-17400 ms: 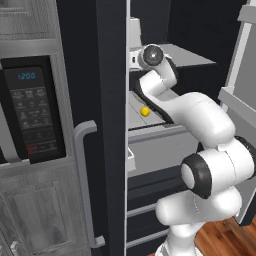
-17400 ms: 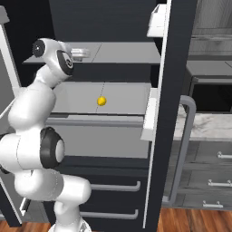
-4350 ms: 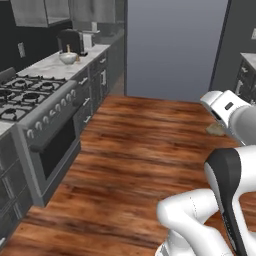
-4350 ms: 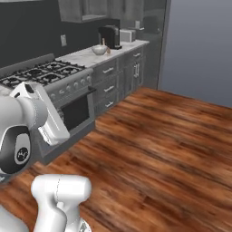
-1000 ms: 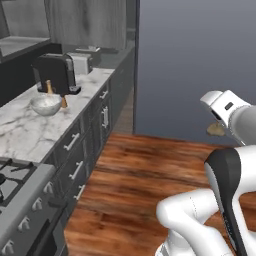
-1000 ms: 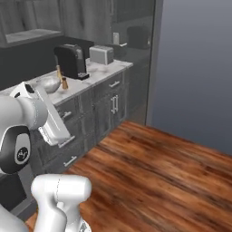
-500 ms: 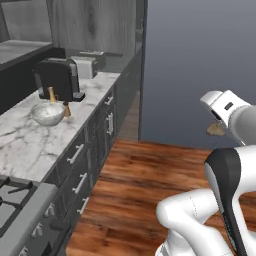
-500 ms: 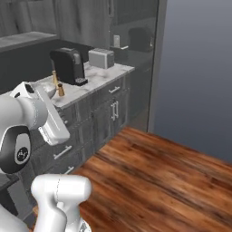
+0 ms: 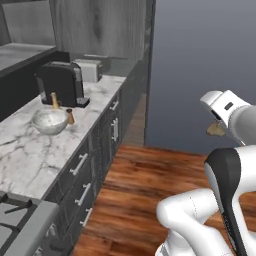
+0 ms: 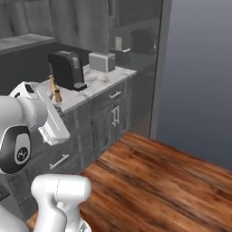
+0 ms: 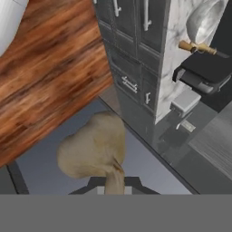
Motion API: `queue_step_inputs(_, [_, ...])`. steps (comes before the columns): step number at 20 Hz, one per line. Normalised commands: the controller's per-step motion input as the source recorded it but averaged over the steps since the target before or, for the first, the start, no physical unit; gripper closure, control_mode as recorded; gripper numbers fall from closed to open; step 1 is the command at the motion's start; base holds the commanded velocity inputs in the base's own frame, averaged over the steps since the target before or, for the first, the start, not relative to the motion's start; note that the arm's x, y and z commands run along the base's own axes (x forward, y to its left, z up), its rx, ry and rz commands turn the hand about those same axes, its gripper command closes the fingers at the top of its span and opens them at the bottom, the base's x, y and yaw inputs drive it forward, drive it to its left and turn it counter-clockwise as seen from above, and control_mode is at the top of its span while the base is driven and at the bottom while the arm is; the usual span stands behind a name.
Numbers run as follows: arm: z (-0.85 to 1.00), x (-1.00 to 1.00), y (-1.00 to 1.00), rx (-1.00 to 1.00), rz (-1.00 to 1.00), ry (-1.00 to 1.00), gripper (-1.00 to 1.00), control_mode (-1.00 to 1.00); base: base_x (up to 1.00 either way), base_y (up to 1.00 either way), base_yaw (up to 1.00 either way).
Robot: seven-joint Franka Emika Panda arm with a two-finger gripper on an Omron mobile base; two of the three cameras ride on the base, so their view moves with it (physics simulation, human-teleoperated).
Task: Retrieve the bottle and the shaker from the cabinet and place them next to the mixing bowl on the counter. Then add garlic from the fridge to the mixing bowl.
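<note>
Clamped shut, the claw (image 11: pixel 111 180) grips one garlic (image 11: pixel 93 147), a pale tan lump pinched by its narrow stem end between the two dark fingertips, the bulb swelling out ahead of the claw. From the left base camera the same garlic (image 9: pixel 216 130) shows as a tan lump hanging just under the white hand, above the wooden floor (image 9: pixel 145 190) and well apart from the bench.

Far out ahead of the claw and off to its side runs the bench (image 9: pixel 30 155), a white marble slab with grey veins over grey drawers. On it stands one mixing bowl (image 9: pixel 49 121), round and glassy whitish-grey. Just beside the bowl, on its far side, are one bottle (image 9: pixel 54 100), golden-tan with a long narrow neck, and one shaker (image 9: pixel 70 116), a short orange-brown cylinder with a dark cap. Bottle and shaker stand upright, near each other and close to the bowl's rim; whether either touches the bowl cannot be told.

Beyond them on the bench sit one black coffee machine (image 9: pixel 61 83) and, further along, one grey toaster (image 9: pixel 88 70). In the hand camera the bowl (image 11: pixel 205 19), the bottle (image 11: pixel 198 47) and the coffee machine (image 11: pixel 206 72) lie far beyond the garlic, at the upper edge.
</note>
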Motion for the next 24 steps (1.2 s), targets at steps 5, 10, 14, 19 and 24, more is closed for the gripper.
queue_step_inputs(5, [0.0,0.0,0.0,0.0,0.0,0.0,1.0,1.0,0.61,0.1,0.09])
queue_step_inputs(10, [0.0,0.0,0.0,0.0,0.0,0.0,1.0,1.0,0.61,0.07,0.11])
queue_step_inputs(14, [0.0,0.0,0.0,0.0,0.0,0.0,1.0,1.0,0.61,0.07,0.12])
queue_step_inputs(19, [0.0,0.0,0.0,0.0,0.0,0.0,1.0,1.0,0.62,0.08,0.14])
queue_step_inputs(24, [0.0,0.0,0.0,0.0,0.0,0.0,1.0,1.0,0.53,0.13,0.16])
